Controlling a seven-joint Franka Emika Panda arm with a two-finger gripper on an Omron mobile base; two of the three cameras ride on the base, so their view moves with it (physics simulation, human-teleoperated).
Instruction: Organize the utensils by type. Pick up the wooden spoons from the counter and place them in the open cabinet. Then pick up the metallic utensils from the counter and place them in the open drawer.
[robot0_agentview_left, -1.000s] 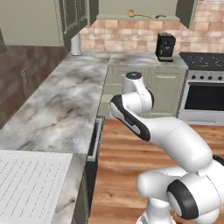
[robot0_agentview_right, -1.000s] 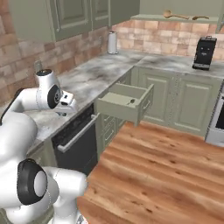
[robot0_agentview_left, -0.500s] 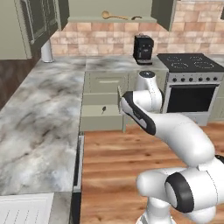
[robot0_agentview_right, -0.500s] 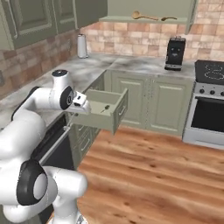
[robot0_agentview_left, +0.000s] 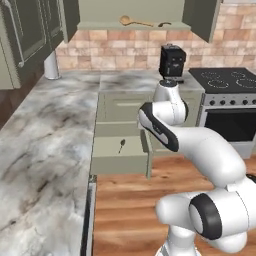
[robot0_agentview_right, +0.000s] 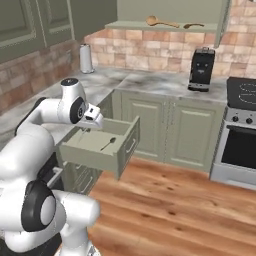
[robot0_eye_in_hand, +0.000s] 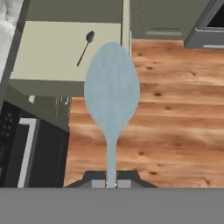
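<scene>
My gripper (robot0_eye_in_hand: 111, 183) is shut on the thin handle of a grey metal spoon (robot0_eye_in_hand: 111, 96), whose broad bowl points away from the hand. The spoon hangs over the front corner of the open drawer (robot0_eye_in_hand: 52, 52) and the wooden floor beside it. In the right base view the gripper (robot0_agentview_right: 96, 120) sits just above the drawer's (robot0_agentview_right: 120, 147) near left side. A small metal spoon (robot0_eye_in_hand: 85, 46) (robot0_agentview_left: 121, 145) (robot0_agentview_right: 108, 143) lies on the drawer's pale bottom. Two wooden spoons, a light tan one (robot0_agentview_left: 132, 21) (robot0_agentview_right: 160, 21) and a darker one (robot0_agentview_left: 164, 24) (robot0_agentview_right: 192, 25), rest on the open cabinet's shelf (robot0_agentview_left: 105, 25).
The marble counter (robot0_agentview_left: 45, 130) runs along the left and back. A black coffee machine (robot0_agentview_left: 171, 61) (robot0_agentview_right: 201, 69) stands by the stove (robot0_agentview_left: 225, 80) (robot0_agentview_right: 242, 92). A paper towel roll (robot0_agentview_left: 51, 65) (robot0_agentview_right: 86, 58) stands in the corner. A dark appliance front (robot0_eye_in_hand: 26, 144) lies beside the drawer.
The whole scene has shifted in both base views, so the base has moved; the open drawer now sits closer under the hand. The gripper stays shut.
</scene>
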